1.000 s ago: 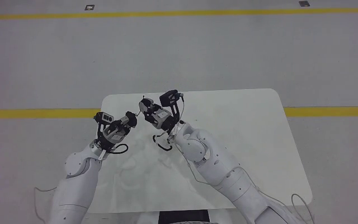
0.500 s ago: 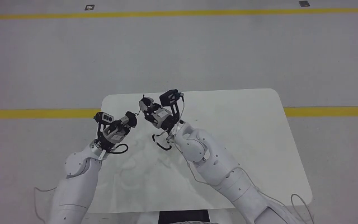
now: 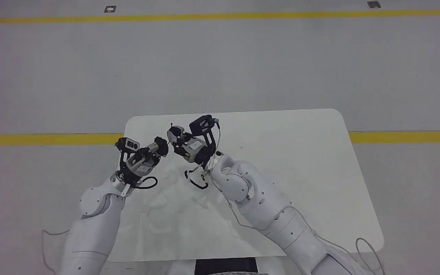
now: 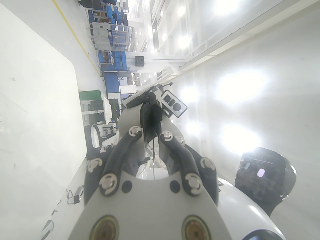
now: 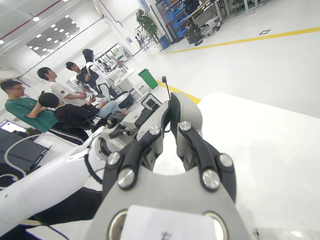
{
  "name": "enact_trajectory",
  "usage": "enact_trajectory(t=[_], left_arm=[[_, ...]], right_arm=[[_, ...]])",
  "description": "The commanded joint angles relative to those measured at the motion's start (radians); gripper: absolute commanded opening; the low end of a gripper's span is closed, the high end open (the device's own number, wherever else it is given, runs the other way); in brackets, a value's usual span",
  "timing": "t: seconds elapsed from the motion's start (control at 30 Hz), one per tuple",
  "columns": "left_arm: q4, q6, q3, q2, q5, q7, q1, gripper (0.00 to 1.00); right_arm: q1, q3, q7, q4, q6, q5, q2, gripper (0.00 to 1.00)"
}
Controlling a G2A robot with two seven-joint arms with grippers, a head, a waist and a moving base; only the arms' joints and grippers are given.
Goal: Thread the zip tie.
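No text can be read

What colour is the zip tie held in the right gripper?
Black. The zip tie shows best in the right wrist view.

So the table (image 3: 302, 172) is a plain white slab with rounded corners sitting mid-to-lower frame in the top view, parked on a pale grey floor (image 3: 275, 62), with a yellow stripe (image 3: 395, 137) running off either side of it.
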Motion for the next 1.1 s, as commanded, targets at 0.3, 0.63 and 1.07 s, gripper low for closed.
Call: enact_trajectory(t=[0.3, 0.63, 1.07], left_arm=[[0.0, 0.0, 0.0, 0.0, 0.0, 0.0, 0.0, 0.0], [0.0, 0.0, 0.0, 0.0, 0.0, 0.0, 0.0, 0.0], [-0.001, 0.002, 0.001, 0.0, 0.0, 0.006, 0.0, 0.0]], right_arm=[[-0.003, 0.011, -0.02, -0.005, 0.009, 0.006, -0.003, 1.0], [-0.006, 0.036, -0.034, -0.023, 0.013, 0.001, 0.0, 1.0], [-0.053, 0.138, -0.108, -0.108, -0.03, -0.018, 0.023, 1.0]])
